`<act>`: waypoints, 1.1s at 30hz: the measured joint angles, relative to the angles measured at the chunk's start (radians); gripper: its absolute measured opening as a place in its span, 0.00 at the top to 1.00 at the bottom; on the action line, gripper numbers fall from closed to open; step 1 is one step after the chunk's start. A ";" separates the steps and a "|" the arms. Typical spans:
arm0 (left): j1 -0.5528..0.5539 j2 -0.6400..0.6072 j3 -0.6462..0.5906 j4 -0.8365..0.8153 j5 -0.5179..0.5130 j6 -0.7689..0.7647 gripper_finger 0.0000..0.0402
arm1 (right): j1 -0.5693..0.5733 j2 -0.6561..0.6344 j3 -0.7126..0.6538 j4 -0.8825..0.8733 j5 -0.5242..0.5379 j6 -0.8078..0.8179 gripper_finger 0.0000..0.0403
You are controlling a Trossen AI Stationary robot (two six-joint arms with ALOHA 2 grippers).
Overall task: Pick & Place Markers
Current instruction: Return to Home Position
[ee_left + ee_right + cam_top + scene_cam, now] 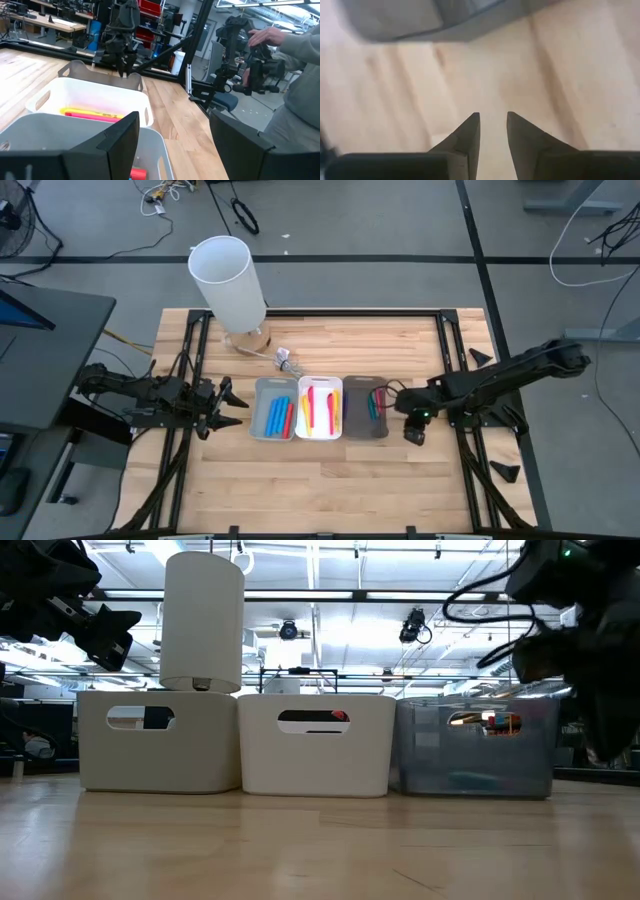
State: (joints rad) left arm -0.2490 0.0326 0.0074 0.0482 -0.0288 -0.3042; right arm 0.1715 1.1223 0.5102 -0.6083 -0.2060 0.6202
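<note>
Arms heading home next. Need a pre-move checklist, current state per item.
1. Left pincer empty, open wide: ok.
2. Right pincer empty, narrow gap, over bare table: ok.
3. Right pincer apart from the dark tray: ok.
4. Markers all in the trays, none loose on the table: ok.
5. Person beyond the table, clear of the homing path: cannot tell.
</note>
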 joint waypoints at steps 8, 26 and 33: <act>0.000 0.000 0.000 0.000 0.000 0.000 0.38 | -0.029 -0.226 0.000 -0.064 -0.049 -0.059 0.81; 0.000 0.000 0.000 0.000 0.000 0.000 0.38 | -0.342 -0.567 -0.123 0.367 0.098 -0.398 0.99; 0.000 0.000 0.000 0.000 0.000 0.000 0.38 | -0.411 -0.616 -0.269 0.682 0.097 -0.436 1.00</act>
State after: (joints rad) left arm -0.2492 0.0326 0.0074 0.0483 -0.0291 -0.3042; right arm -0.2392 0.5063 0.2414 0.0737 -0.1093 0.1844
